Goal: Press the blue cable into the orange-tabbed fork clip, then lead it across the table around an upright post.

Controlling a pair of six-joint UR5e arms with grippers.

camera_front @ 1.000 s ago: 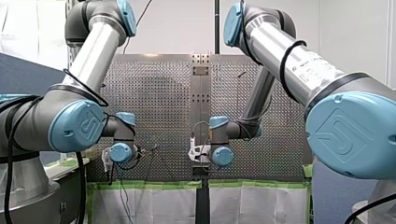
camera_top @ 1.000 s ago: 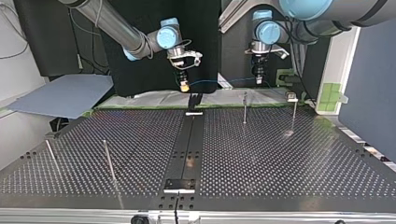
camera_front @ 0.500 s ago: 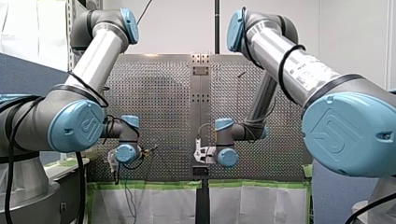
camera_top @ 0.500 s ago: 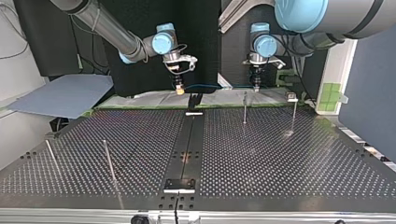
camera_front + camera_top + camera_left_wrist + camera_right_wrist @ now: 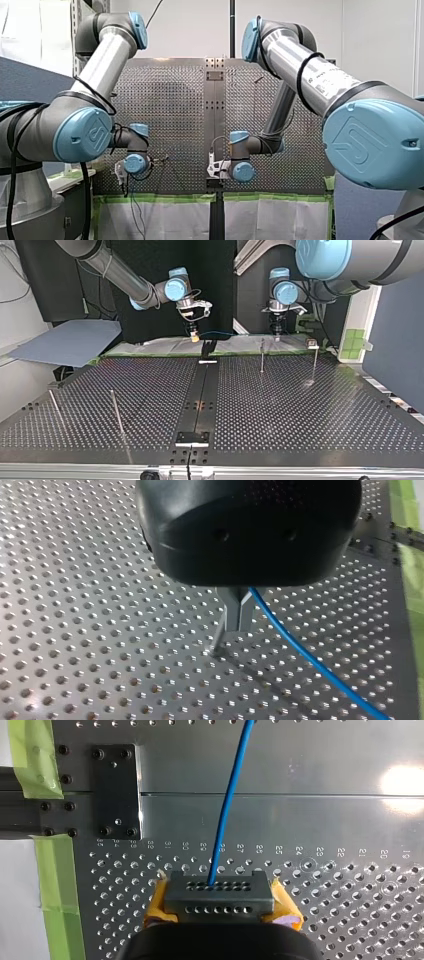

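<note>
Table (image 5: 300, 415): perforated, with a dark rail (image 5: 199, 395) down its middle. Right gripper (image 5: 194, 337) hangs above the rail's far end, fingers apart, gripping a grey holed block that the cable (image 5: 220, 332) runs into. Left gripper (image 5: 276, 336), right of the rail in the top view, fingers pinching the same cable. The cable spans between them clear of the table, judged ready for lowering. Clip not identifiable.

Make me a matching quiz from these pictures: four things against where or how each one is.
1 blue cable
2 right claw
3 upright post
4 green tape

A stands on the perforated table
B strung across to left claw
C lines the table's edge
D has yellow pads

Pairs: 1-B, 2-D, 3-A, 4-C.
</note>
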